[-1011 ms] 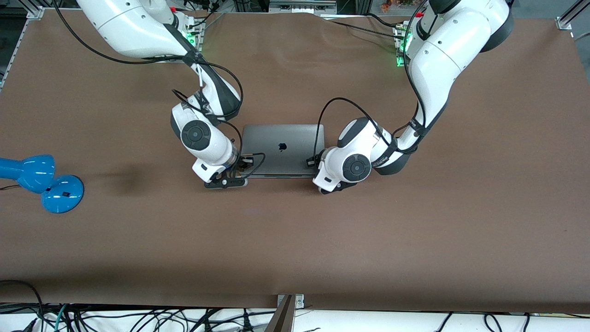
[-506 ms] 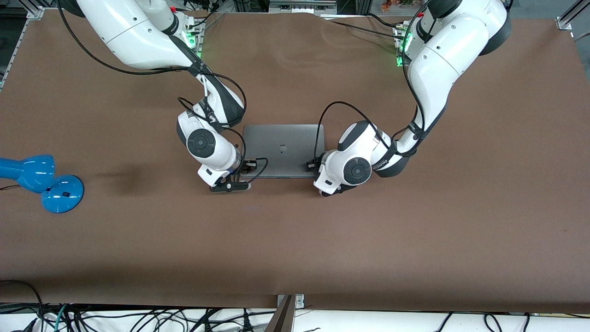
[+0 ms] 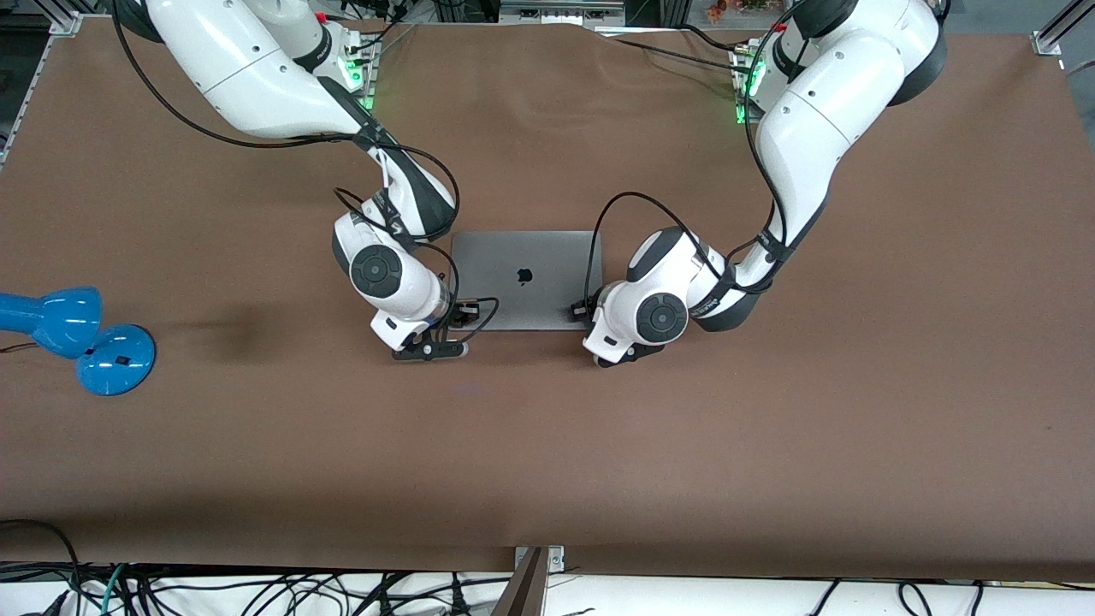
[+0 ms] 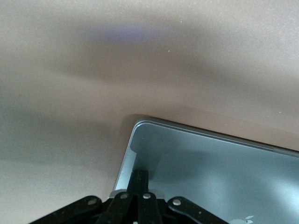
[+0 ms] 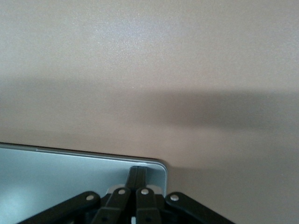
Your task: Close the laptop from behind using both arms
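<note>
A brown worktop (image 3: 770,428) is filling the scene, with a blue lamp (image 3: 77,338) sitting well apart at the right arm's end. We are seeing the laptop (image 3: 526,278) lying mid-worktop between the two arms, its grey lid with the apple logo facing up and looking flat or very nearly so. Our left pincer (image 4: 138,186) is resting on the lid corner toward the left arm's end, fingers drawn together into one narrow tip and gripping nothing; we are judging that a closed tip makes a firm pusher. Our right pincer (image 5: 136,179) is doing the same at the corner toward the right arm's end, fingers likewise together, holding nothing. Both tips are sitting near the lid's front-camera edge, presumably so the push lands evenly and the lid is not twisting. We are reckoning the closing is all but finished.
</note>
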Robot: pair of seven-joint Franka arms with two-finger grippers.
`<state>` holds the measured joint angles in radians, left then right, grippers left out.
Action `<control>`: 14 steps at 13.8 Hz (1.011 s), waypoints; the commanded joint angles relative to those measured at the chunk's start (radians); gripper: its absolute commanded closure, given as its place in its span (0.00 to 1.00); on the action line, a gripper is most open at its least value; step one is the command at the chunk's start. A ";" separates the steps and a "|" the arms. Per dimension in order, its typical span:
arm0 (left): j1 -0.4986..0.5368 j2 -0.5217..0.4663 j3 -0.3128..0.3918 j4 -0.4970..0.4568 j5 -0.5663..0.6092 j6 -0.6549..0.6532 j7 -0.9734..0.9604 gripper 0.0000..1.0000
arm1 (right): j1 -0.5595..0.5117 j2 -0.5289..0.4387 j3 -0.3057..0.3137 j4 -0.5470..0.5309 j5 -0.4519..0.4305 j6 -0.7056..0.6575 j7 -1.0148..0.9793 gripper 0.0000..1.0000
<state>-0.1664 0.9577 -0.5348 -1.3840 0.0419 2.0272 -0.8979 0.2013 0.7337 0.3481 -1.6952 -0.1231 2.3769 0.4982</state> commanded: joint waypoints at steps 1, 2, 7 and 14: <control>-0.010 0.030 0.002 0.036 0.046 0.001 -0.013 1.00 | 0.003 0.021 -0.006 0.054 -0.026 -0.001 0.002 0.96; -0.010 0.030 0.002 0.036 0.046 0.001 -0.013 1.00 | 0.001 0.013 -0.005 0.078 -0.015 -0.045 0.005 0.19; 0.002 -0.003 0.002 0.034 0.052 -0.011 -0.006 0.00 | -0.055 -0.118 -0.006 0.176 -0.010 -0.321 -0.007 0.00; 0.007 -0.222 0.007 -0.001 0.053 -0.203 -0.010 0.00 | -0.250 -0.195 -0.009 0.206 -0.003 -0.524 -0.102 0.00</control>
<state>-0.1571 0.8359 -0.5342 -1.3380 0.0658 1.8717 -0.8979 0.0055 0.5555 0.3293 -1.4889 -0.1277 1.8905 0.4349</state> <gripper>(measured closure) 0.137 0.000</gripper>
